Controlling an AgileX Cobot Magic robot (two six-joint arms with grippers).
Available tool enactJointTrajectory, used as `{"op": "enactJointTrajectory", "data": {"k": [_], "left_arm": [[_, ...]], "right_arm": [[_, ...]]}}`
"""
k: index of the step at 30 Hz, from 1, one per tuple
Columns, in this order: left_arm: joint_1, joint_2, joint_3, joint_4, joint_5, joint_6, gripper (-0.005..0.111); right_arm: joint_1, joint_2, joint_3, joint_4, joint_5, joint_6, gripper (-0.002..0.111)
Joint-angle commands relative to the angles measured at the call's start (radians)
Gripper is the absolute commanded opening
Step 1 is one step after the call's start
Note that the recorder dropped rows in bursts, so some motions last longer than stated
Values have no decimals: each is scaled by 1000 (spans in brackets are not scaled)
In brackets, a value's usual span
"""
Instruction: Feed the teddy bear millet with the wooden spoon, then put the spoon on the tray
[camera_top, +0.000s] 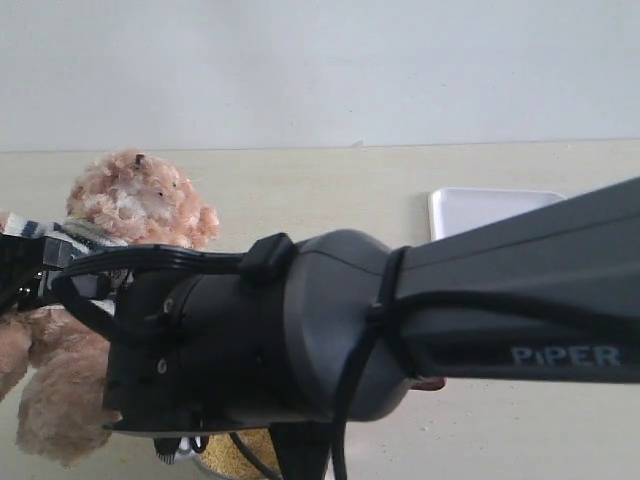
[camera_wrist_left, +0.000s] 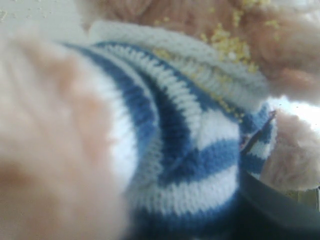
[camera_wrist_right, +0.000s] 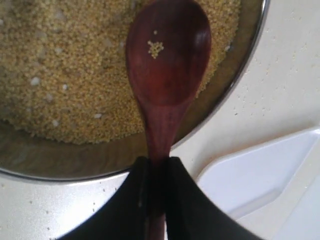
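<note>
Feeding stage: millet grains cling near the teddy bear collar, so a serving seems already given; the tray step is left.
Wooden spoon: over the metal bowl, carrying only a few grains.
Tray: on the worktop just beside the bowl; spoon not yet on it.
Right tool: pinching the spoon's handle.
Left tool: against the bear's striped shirt; jaws apart but mostly hidden, exact spread cannot be told.

The arm hides much of the tray and, apparently, the millet.
</note>
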Motion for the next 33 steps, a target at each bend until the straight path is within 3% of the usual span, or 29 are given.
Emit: {"op": "enactJointTrajectory", "data": {"k": [1, 10, 13, 20, 33], "left_arm": [[1, 0, -5, -25, 3, 5, 5], [1, 0, -5, -27, -4, 5, 5], [1, 0, -5, -27, -4, 5, 5], [1, 0, -5, -27, -4, 5, 5], [1, 0, -5, -27, 2, 5, 5]], "right_arm": [[5, 5, -3, -9, 0, -4, 0], [74, 5, -3, -20, -21, -38, 0], [92, 5, -3, -80, -6, 44, 0], [91, 5, -3, -171, 54, 80, 0], [91, 5, -3, -160, 54, -31, 0]]}}
